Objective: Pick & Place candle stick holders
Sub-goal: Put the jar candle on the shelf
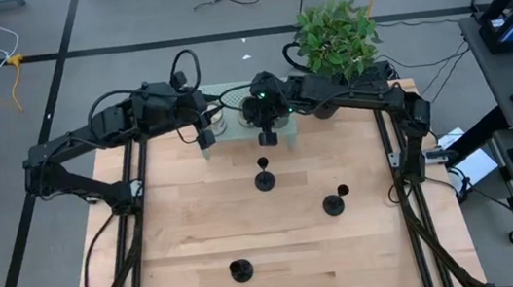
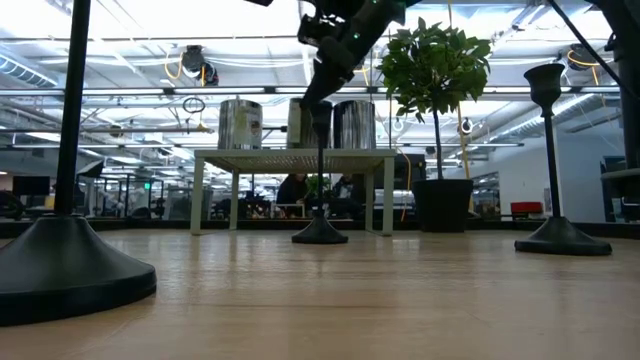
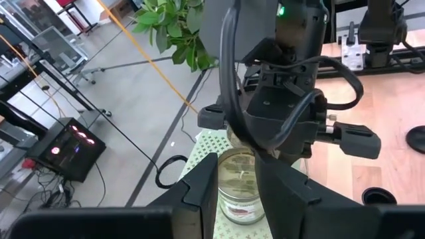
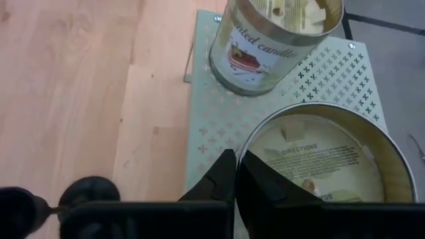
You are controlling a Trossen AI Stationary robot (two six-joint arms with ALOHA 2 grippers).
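Three black candlestick holders stand upright on their round bases on the wooden table: one at the middle [image 1: 265,177], one to its right [image 1: 334,202], one near the front edge [image 1: 242,270]. My right gripper [image 1: 267,136] is shut and empty above the front edge of a pale green stand [image 4: 206,113], behind the middle holder, which shows in the right wrist view [image 4: 86,192]. My left gripper [image 1: 205,135] is open at the stand's left front. Its fingers [image 3: 199,189] frame a metal candle tin [image 3: 238,189]; I cannot tell whether they touch it.
The perforated stand [image 2: 290,155] at the table's far middle carries several candle tins [image 4: 279,40]. A potted plant [image 1: 336,36] stands at the far right behind my right arm. Bare wood lies between the holders and the near edge.
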